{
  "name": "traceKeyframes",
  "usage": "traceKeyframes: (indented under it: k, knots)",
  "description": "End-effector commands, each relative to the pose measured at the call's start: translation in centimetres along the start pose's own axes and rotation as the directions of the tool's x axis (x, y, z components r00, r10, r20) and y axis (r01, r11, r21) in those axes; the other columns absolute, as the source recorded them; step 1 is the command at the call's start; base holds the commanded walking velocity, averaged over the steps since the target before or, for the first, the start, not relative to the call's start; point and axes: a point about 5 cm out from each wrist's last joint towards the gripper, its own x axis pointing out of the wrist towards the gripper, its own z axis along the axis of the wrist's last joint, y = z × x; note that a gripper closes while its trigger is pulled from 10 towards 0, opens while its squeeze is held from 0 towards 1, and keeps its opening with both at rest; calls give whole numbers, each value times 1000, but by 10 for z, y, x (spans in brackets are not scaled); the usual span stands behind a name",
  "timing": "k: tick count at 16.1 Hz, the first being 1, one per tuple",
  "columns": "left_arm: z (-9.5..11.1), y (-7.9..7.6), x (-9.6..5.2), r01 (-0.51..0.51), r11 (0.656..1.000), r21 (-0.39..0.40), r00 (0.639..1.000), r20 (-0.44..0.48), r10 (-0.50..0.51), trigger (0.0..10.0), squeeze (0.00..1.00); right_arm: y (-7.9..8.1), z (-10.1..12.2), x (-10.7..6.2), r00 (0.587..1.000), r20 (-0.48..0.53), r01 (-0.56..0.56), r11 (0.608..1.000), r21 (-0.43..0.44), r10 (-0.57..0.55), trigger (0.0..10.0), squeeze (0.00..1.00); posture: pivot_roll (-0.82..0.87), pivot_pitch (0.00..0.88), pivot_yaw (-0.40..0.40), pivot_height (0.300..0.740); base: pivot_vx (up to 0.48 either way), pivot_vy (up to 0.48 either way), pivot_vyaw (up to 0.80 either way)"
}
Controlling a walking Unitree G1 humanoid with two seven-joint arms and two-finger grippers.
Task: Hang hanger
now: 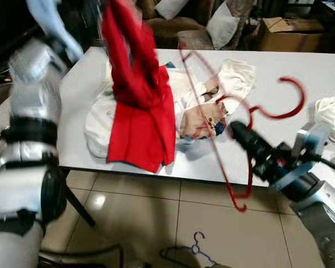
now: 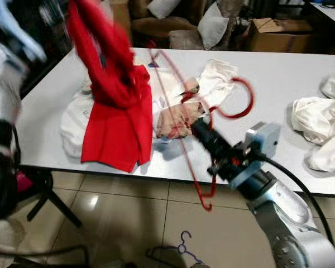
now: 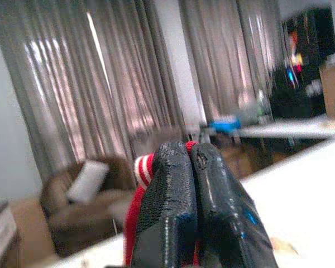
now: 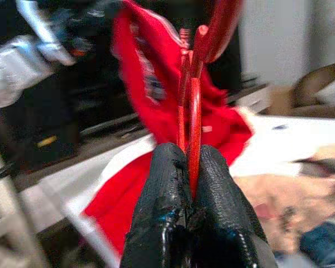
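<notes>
White table [image 1: 301, 67], tiled floor [image 1: 145, 218]

Red garment [image 1: 138, 95]: top smeared by blur, upper end cut by the frame edge.
Red hanger [image 1: 234, 139]: outline blurred.
Left tool [image 3: 191, 167]: pinched cloth mostly hidden.
Bench [image 1: 301, 67]: right end cut off.

A white table [image 1: 301, 67] carries heaped clothes [image 1: 201, 106] and white cloth [image 2: 318, 125].
</notes>
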Motion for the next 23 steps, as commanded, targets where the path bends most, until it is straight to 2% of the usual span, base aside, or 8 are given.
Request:
traceKeyframes:
  k: [1,3,6,13,18,19,20,23]
  knots:
    - [17,-3,7,40,997,60,999,27,-42,0,0,6,4,-2,998,-11,-62,998,0,62,10000,0,-172,0,74,740,0,0,0]
    - [17,-10,7,68,996,64,997,16,-69,0,0,6,5,-2,992,-55,-111,994,12,111,10000,0,-167,0,63,740,0,0,0]
    - [17,-36,10,187,980,60,982,-2,-188,0,0,0,-1,9,984,-111,-141,990,19,142,10000,0,-149,0,44,740,0,0,0]
    - [11,-67,4,342,938,60,937,-94,-335,0,0,-16,-7,36,991,-128,-37,998,-51,30,10000,0,-127,0,33,740,0,0,0]
    - [0,-90,5,397,918,17,909,-147,-390,0,0,-25,-3,62,997,-29,77,997,-26,-78,10000,0,-123,0,25,740,0,0,0]
    - [-4,-91,6,374,927,15,916,-163,-367,4314,0,-24,-3,65,997,-15,77,997,-10,-78,10000,0,-121,0,22,740,0,0,0]
    - [-10,-92,7,329,944,4,929,-183,-323,10000,0,-22,-4,68,997,-1,71,997,14,-71,10000,0,-118,0,15,740,0,0,0]
    - [-19,-98,7,312,950,26,932,-202,-300,10000,0,-12,-17,74,998,-55,-9,1000,27,10,10000,0,-113,0,3,740,0,0,0]
